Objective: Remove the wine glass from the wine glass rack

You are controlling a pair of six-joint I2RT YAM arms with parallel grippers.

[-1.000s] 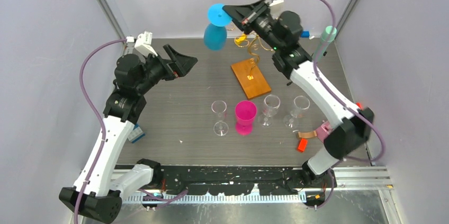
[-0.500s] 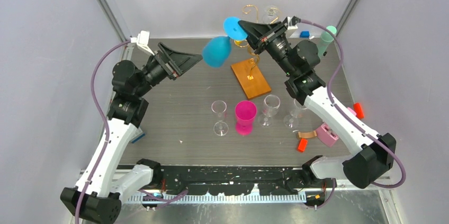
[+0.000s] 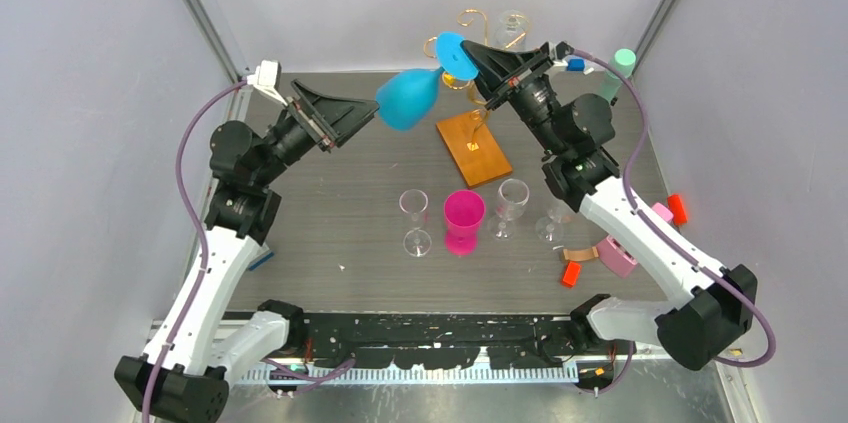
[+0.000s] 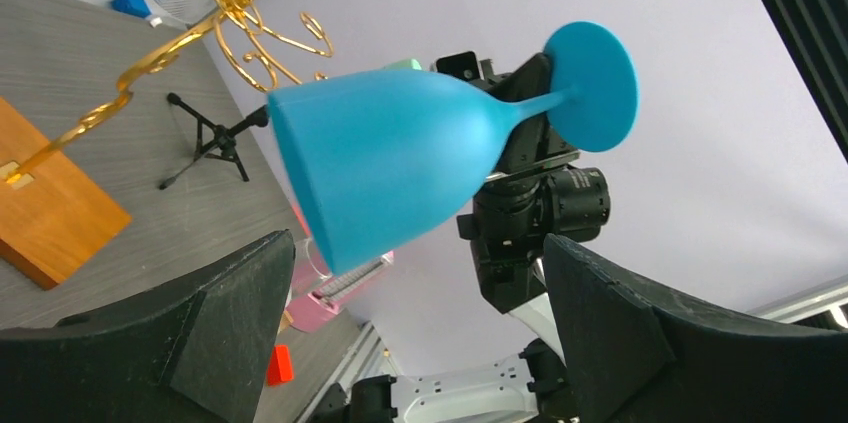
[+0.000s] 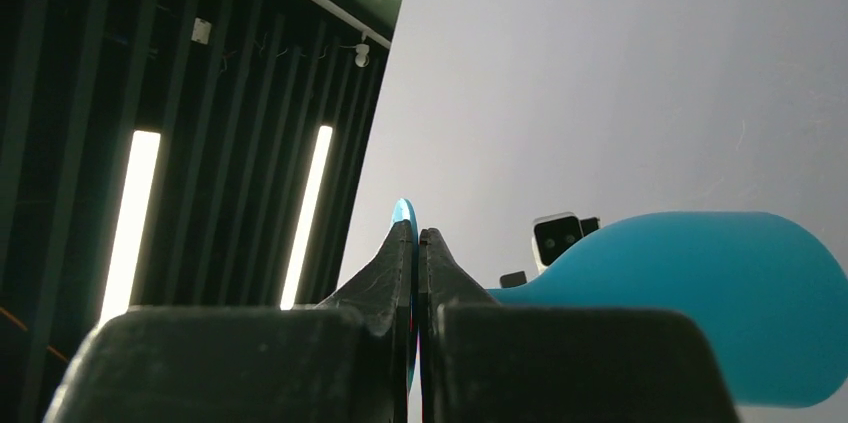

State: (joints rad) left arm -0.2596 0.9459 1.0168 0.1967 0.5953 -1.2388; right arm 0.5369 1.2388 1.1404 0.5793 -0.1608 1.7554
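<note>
Wine glass (image 3: 410,98) clear of wine glass rack (image 3: 473,153), held aloft just left of it. Pinched at foot by right end effector (image 3: 468,51), clamped tight. Long axis near-horizontal, bowl pointing left toward left end effector (image 3: 368,113), spread wide and nearest the bowl.

The left arm (image 3: 205,283) and right arm (image 3: 640,238) have white shells on the long links, black joint housings and black bases. A purple cable (image 3: 181,158) loops along each. The left gripper (image 3: 372,115) and right gripper (image 3: 466,46) are matt black with broad, wedge-shaped jaws.
</note>
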